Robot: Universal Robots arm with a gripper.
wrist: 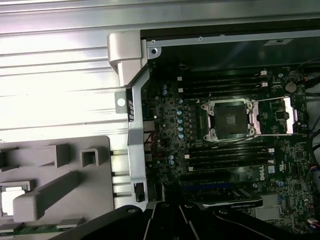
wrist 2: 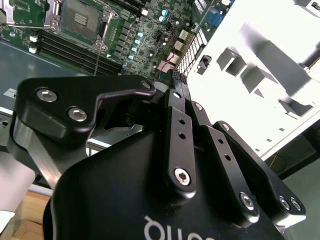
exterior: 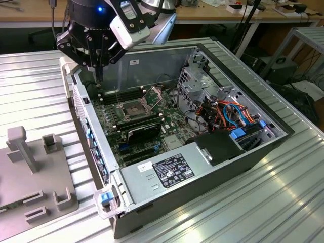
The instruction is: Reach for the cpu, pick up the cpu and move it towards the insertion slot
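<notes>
The insertion slot [exterior: 132,109] is the square silver-framed socket on the motherboard, with its lid open and its dark centre bare; it also shows in both wrist views [wrist: 229,119] [wrist 2: 80,21]. A pale square piece that looks like the cpu [wrist: 11,199] lies in a recess of the grey fixture. My gripper [exterior: 98,75] hangs high over the case's far corner on the exterior view's left, between fixture and socket. Its black fingers [wrist 2: 176,82] meet at the tips, shut, with nothing seen between them.
The open computer case [exterior: 243,162] lies flat on a ribbed metal table [exterior: 283,202]. The grey fixture [exterior: 30,172] with posts and cups sits on the exterior view's left. Memory slots [wrist: 225,150], a drive cage [exterior: 195,81] and cables [exterior: 233,114] crowd the case.
</notes>
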